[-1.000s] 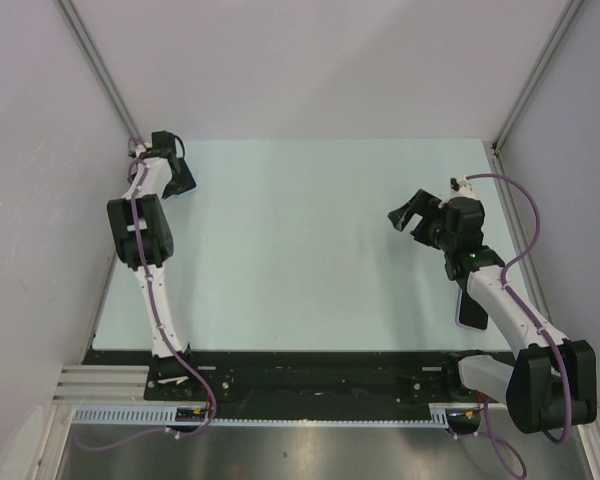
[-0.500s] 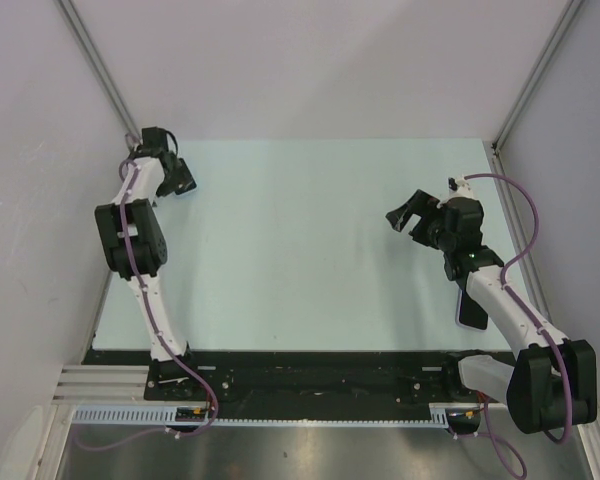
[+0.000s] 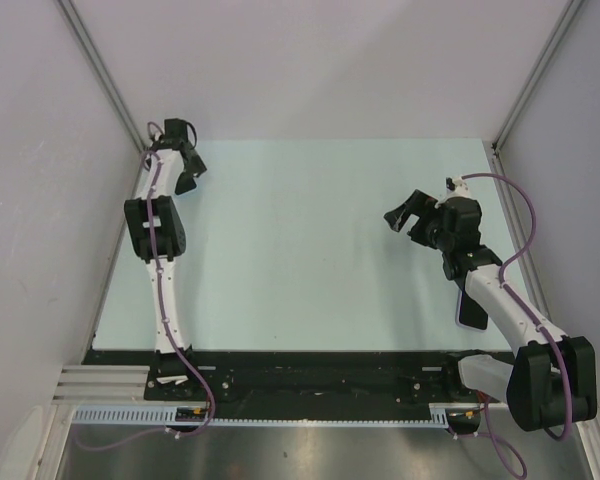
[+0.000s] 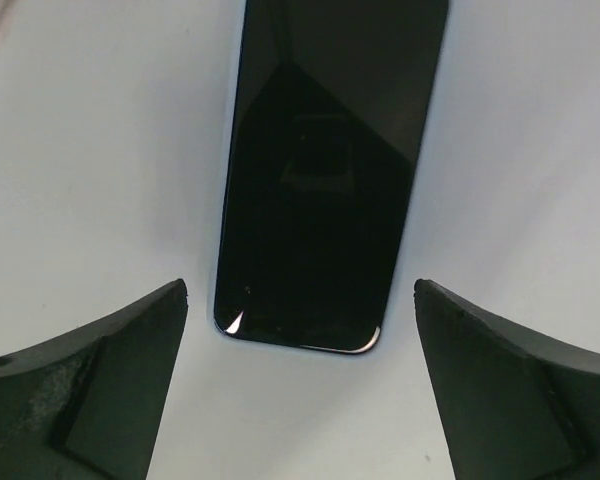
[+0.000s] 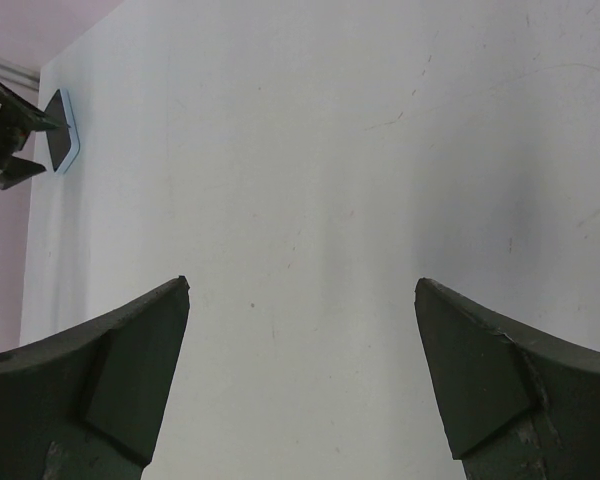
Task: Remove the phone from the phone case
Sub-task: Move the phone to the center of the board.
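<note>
One phone [image 4: 325, 170] lies flat on the pale tabletop [image 3: 300, 250], screen dark and blank, with a thin blue rim along its edge. It sits at 12 o'clock from the left gripper [image 4: 301, 290], whose fingers are spread wide to either side of the phone's near end, not touching it. This is at the tabletop's 10 o'clock corner. The right gripper [image 3: 405, 212], toward 3 o'clock, is also spread and holds nothing. One dark flat piece [image 3: 470, 310] lies partly under the right arm; it can't be identified.
</note>
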